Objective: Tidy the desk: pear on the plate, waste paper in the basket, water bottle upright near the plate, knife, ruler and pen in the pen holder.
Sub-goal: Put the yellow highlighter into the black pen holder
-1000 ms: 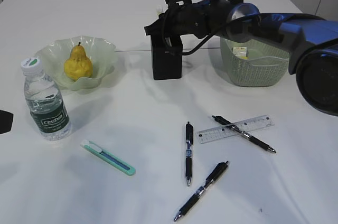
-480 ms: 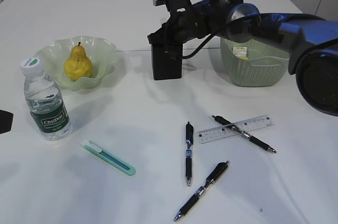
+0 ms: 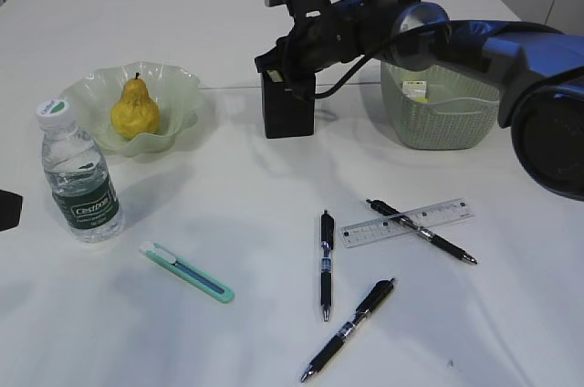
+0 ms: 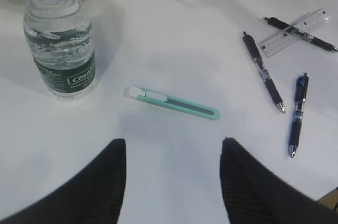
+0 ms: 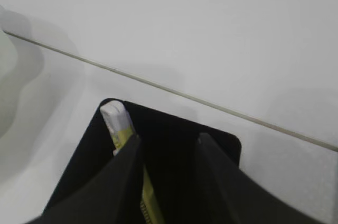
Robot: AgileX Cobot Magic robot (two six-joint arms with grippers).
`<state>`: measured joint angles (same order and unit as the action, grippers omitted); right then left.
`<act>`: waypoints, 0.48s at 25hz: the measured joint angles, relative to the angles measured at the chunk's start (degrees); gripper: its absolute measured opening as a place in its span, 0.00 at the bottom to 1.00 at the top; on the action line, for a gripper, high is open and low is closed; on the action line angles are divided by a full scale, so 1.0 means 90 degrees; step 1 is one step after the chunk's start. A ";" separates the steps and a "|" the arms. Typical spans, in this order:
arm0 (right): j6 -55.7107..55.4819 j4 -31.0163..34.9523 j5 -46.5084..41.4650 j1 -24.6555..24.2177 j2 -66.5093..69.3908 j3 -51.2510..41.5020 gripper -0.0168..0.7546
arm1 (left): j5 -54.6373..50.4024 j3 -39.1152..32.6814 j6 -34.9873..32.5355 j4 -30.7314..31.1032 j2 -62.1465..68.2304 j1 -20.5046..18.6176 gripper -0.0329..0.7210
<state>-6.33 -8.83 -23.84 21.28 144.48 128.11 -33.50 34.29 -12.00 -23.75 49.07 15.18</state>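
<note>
Containers come first: the black square pen holder (image 3: 288, 110) stands near the back of the white counter (image 3: 182, 332), and in the right wrist view a yellow utility knife (image 5: 119, 126) with a white end leans in its left corner. The right tool (image 5: 168, 152) hangs over the holder's mouth, jaws parted, gripping nothing. Right of it, the pale green perforated basket (image 3: 441, 117) holds white and yellow waste paper (image 3: 416, 88). On the left, the ruffled green glass plate (image 3: 173, 88) carries the speckled yellow pear (image 3: 135, 110), stem up. Just in front of the plate the water bottle (image 3: 79, 174) stands upright, white cap, dark green label. A teal utility knife (image 4: 171, 103), three black pens (image 3: 326, 263) and the clear ruler (image 3: 407, 223) lie loose; one pen crosses the ruler. The left tool (image 4: 173, 152) hovers open to the left of the teal knife.
</note>
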 joint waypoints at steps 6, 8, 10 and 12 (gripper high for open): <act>0.0000 0.0000 -0.0456 0.0000 -0.0013 0.0522 0.39 | 0.0000 0.0000 0.0000 0.0000 0.0000 0.0000 0.58; 0.0000 0.0000 -0.0745 0.0000 -0.0101 0.0745 0.39 | 0.0000 0.0000 0.0000 0.0000 0.0000 0.0000 0.58; 0.0000 0.0000 -0.1055 0.0000 -0.0195 0.0892 0.39 | 0.0000 0.0000 0.0000 0.0000 0.0000 0.0000 0.58; 0.0000 0.0000 -0.1182 0.0000 -0.0246 0.0946 0.39 | 0.0000 0.0000 0.0000 0.0000 0.0000 0.0000 0.58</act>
<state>-6.33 -8.83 -34.48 21.28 142.27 136.62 -33.50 34.29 -12.00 -23.75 49.07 15.18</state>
